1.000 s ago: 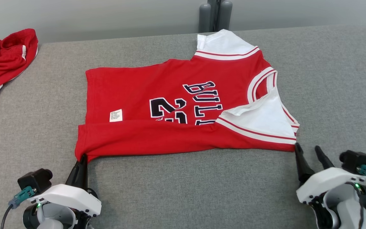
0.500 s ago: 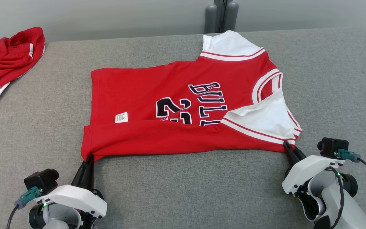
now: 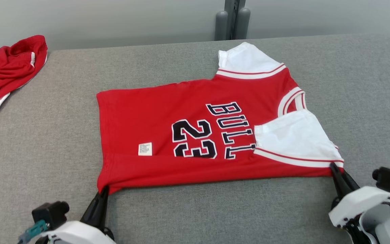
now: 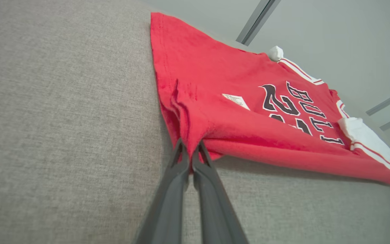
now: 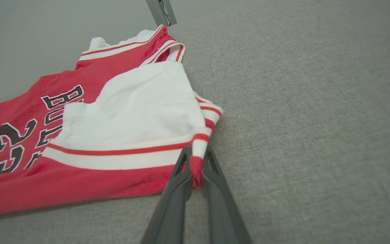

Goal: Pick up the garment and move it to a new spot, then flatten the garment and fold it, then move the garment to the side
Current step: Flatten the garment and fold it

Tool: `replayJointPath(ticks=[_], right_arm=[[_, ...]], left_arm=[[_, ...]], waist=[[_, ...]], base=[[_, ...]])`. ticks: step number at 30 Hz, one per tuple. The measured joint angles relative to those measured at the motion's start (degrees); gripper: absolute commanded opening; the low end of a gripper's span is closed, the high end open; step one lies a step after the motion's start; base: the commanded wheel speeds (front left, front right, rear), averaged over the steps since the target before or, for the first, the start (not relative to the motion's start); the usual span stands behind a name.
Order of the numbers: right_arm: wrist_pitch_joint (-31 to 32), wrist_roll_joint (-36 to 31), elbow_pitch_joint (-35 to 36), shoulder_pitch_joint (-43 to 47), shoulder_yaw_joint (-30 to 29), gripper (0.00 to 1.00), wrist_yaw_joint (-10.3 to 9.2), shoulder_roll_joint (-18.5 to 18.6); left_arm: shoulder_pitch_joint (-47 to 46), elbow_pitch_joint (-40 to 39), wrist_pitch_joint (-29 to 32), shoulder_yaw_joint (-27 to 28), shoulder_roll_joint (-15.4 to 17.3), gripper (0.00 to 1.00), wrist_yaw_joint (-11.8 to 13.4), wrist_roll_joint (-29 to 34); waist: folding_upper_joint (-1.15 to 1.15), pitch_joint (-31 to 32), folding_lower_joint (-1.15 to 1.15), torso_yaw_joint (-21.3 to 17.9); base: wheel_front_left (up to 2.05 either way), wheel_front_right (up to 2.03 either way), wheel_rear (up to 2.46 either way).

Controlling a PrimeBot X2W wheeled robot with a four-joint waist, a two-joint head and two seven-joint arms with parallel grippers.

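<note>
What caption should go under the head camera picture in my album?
Left gripper and right gripper pinch the near corners of the red jersey on the grey table.

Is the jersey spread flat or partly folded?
Partly folded: the jersey has its near edge doubled over the front, white sleeve across the chest.

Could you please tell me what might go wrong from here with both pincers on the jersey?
The left pincer and right pincer each pinch only a small corner of the red fabric basketball jersey; either corner may slip out under tension. Its white sleeve lies folded over the chest and could end up creased. A crumpled red garment at the far left might get in the way.
</note>
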State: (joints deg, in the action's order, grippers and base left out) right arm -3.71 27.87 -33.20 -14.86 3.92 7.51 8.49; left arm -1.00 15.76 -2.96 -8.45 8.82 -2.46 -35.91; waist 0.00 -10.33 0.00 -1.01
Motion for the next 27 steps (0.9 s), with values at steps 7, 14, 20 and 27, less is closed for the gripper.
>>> replayJointPath(ticks=[7,14,20,27], right_arm=[[3.72,-0.81,11.35,9.49,-4.19,0.0,-0.01,-0.27],[7.9,-2.27,17.86,15.33,-8.77,0.0,-0.01,-3.24],[9.33,-3.01,19.8,16.61,-10.04,0.07,-0.01,-4.26],[10.76,-3.04,23.01,19.54,-12.79,1.0,-0.02,-4.64]], left_arm=[[8.0,-6.79,3.37,-1.21,0.59,0.0,2.14,-0.11],[11.22,-9.2,5.97,-2.02,0.81,0.0,3.53,-0.49],[11.22,-9.07,6.22,-2.15,0.97,1.0,3.59,-0.56],[12.41,-10.58,5.69,-0.37,2.93,1.0,4.45,-0.7]], waist=[[0.0,0.2,0.0,-0.77],[0.0,0.76,0.0,-0.81],[0.0,0.99,0.0,-0.84],[0.0,1.11,0.0,-0.77]], base=[[0.0,0.0,0.0],[0.0,0.0,0.0],[0.0,0.0,0.0],[0.0,0.0,0.0]])
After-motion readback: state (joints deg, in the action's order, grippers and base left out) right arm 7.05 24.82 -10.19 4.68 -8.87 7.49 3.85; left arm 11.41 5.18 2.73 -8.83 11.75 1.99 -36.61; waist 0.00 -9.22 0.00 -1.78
